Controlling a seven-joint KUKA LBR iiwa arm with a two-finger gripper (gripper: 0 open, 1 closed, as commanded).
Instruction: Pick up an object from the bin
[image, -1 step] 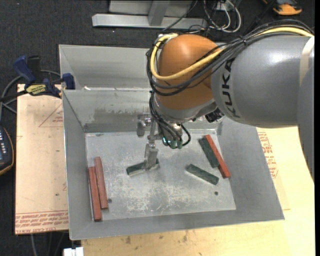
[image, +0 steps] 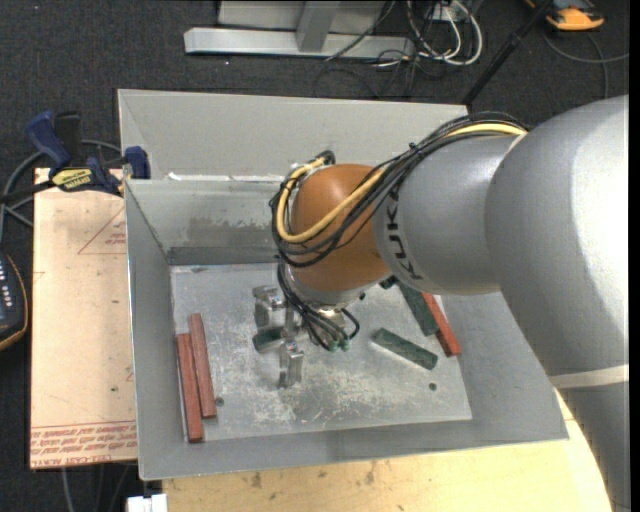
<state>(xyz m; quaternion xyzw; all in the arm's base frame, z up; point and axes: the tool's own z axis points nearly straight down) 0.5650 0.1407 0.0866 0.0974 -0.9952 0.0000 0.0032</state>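
Where the floor of the bin meets its left wall, toward the near-left corner, we see two reddish-brown sticks lying side by side, touching along their length and parallel to that wall. Farther in, about the middle of the floor, the fingers are down close to the metal. We read them as spread apart, one toward the near edge and the other toward the far wall, with nothing clamped between them. A small dark green piece lies at the left side of that gap; whether either finger touches it we cannot tell. Toward the right wall, apart from the fingers, a flat dark green block lies at a slant. Beyond it, by the right wall, a dark green stick and a reddish stick lie together, partly under the arm. Over the far half of the floor hangs the orange wrist cover with its yellow and black cables.
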